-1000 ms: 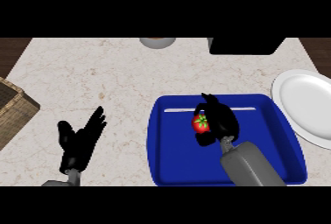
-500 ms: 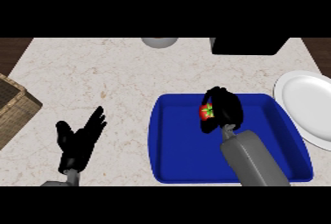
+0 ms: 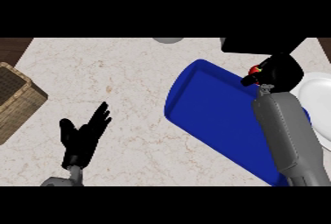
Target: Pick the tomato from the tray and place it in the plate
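Since half a second ago my right hand [image 3: 279,70] has carried the tomato [image 3: 256,70] up and right, past the far corner of the blue tray [image 3: 213,109], close to the white plate [image 3: 317,94]. The tray itself has swung, so it now sits tilted. In the head view, the black fingers curl round the red tomato with its green stem; only a sliver shows. The tray is glossy, rounded-cornered plastic; the plate is smooth and round. The counter [image 3: 129,74] is pale veined marble. A woven wicker basket [image 3: 16,103] sits at the left edge. My left hand [image 3: 82,133] rests open, lower left. No writing is visible.
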